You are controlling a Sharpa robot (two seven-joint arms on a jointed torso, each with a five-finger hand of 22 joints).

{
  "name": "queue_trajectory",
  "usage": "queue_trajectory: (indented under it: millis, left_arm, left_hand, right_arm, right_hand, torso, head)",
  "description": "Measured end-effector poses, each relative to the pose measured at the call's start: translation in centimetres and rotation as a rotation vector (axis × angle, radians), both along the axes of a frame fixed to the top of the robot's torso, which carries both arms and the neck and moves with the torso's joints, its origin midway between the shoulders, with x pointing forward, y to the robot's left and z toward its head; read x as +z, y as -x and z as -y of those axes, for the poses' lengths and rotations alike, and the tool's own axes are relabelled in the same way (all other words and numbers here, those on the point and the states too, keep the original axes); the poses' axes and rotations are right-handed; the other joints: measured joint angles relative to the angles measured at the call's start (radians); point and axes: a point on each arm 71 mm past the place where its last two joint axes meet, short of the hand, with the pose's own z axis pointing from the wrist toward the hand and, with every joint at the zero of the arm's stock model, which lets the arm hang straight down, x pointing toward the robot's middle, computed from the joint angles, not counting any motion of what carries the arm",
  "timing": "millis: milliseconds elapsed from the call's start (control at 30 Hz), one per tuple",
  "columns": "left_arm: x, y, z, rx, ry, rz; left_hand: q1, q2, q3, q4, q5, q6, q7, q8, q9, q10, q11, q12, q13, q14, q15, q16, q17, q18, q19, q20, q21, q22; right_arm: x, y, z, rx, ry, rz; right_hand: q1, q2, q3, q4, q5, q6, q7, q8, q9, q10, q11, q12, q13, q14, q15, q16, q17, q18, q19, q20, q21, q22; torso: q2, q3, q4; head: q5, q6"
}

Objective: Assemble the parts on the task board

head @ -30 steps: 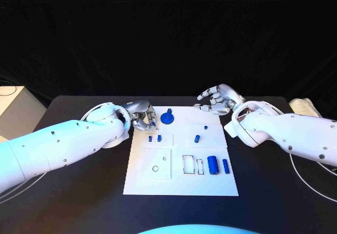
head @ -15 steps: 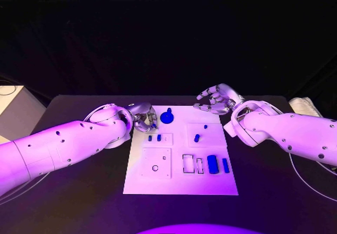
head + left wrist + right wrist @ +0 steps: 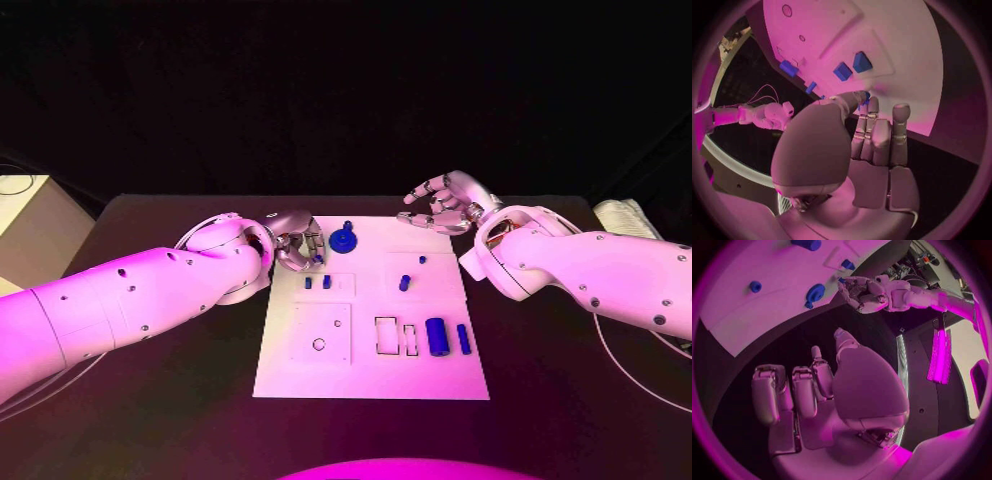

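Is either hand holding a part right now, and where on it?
The left hand pinches a small blue part at its fingertips; which end it grips cannot be told. The right hand holds nothing, fingers curled above the board's far edge.

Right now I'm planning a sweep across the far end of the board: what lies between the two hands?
In the head view, a round blue part on the task board lies between the left hand and right hand.

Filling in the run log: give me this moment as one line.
left hand: pinches small blue part over task board | right hand: holds nothing, beyond board's far edge | round blue part: on board
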Motion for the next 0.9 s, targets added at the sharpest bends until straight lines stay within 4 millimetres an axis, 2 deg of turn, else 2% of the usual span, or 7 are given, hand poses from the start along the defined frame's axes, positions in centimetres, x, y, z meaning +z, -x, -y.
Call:
queue_trajectory:
  millis: [900]
  left_arm:
    - [-0.43,-0.24,0.57,-0.007,-0.019,-0.029]
  left_hand:
    - [-0.004,0.004,0.000,0.000,0.000,0.000,0.000,-0.006,0.002,0.004,0.004,-0.004,0.001,0.003,0.003,0.000,0.002,0.000,0.004,0.004,0.004,0.000]
  right_arm:
    - [-0.01,0.00,0.00,0.000,0.001,0.000]
  right_hand:
    - [0.000,0.000,0.000,0.000,0.000,0.000,0.000,0.000,0.000,0.000,0.000,0.000,0.000,0.000,0.000,0.000,0.000,0.000,0.000,0.000,0.000,0.000]
  torso:
    - [0.000,0.0000,-0.0002]
  head:
    - [-0.001,-0.004]
